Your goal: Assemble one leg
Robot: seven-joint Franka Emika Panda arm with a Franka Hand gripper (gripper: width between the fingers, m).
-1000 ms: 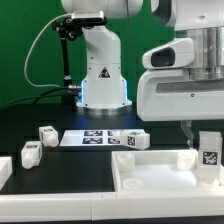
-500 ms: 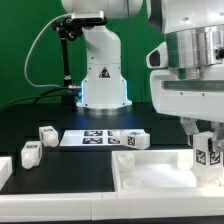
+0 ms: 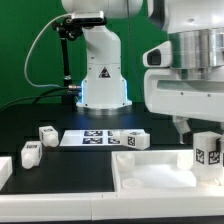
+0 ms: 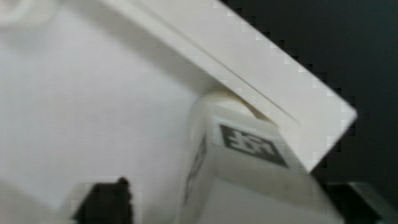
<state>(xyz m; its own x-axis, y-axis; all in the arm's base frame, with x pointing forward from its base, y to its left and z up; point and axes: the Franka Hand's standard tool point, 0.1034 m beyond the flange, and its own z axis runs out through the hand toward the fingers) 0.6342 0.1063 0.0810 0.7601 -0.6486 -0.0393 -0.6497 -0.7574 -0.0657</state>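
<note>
A leg (image 3: 207, 151), a stubby white block with a black-and-white tag, stands upright at the corner of the big white tray-like part (image 3: 150, 176) on the exterior view's right. My gripper (image 3: 194, 128) hangs just above and around the leg's top. In the wrist view the leg (image 4: 249, 160) sits between my gripper's (image 4: 240, 205) two dark fingers. There is a clear gap between it and one finger (image 4: 111, 200). The jaws stand open and hold nothing. Three more legs lie on the black table: one (image 3: 131, 141), one (image 3: 46, 134) and one (image 3: 30, 153).
The marker board (image 3: 92, 138) lies flat in front of the robot base (image 3: 103, 85). Another white part (image 3: 4, 170) shows at the exterior view's left edge. A green wall stands behind.
My gripper turned and opened wider around the upright leg. The leg has stayed at the tray's corner.
</note>
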